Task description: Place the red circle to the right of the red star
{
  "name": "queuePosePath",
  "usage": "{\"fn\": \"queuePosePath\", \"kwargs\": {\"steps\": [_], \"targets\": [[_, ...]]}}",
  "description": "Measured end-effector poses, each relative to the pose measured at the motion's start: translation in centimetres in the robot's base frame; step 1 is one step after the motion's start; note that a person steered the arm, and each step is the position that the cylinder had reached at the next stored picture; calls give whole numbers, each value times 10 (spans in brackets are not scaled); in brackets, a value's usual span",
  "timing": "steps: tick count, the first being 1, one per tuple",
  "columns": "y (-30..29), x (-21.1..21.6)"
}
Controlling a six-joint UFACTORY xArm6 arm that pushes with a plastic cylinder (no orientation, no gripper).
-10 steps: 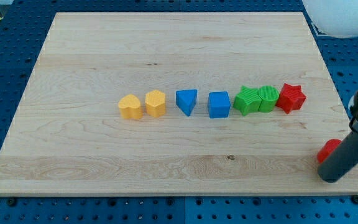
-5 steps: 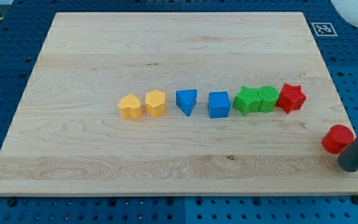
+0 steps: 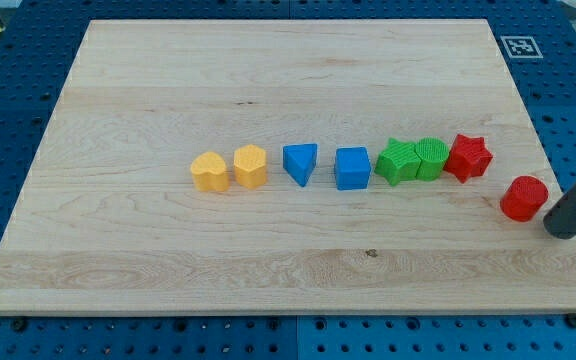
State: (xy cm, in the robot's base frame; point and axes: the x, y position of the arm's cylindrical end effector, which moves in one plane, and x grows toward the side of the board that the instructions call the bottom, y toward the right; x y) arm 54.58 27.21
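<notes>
The red circle (image 3: 524,198) lies near the board's right edge, below and to the right of the red star (image 3: 468,157). The red star ends a row of blocks across the board's middle. My tip (image 3: 563,229) is just to the right of the red circle and slightly below it, close to it or touching it. A gap of bare wood separates the circle from the star.
The row runs from the view's left: a yellow block (image 3: 209,172), a yellow hexagon (image 3: 250,166), a blue triangle (image 3: 301,163), a blue cube (image 3: 352,168), a green star (image 3: 398,161), a green circle (image 3: 431,158). The wooden board (image 3: 268,80) sits on a blue pegboard.
The red circle has slid up and to the left, toward the red star. My tip has followed it upward along the board's right edge. The row has not moved.
</notes>
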Motion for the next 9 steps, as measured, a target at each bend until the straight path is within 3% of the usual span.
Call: {"fn": "queuePosePath", "kwargs": {"steps": [4, 7, 9], "targets": [[-42, -3], [-37, -24], [-2, -26]]}}
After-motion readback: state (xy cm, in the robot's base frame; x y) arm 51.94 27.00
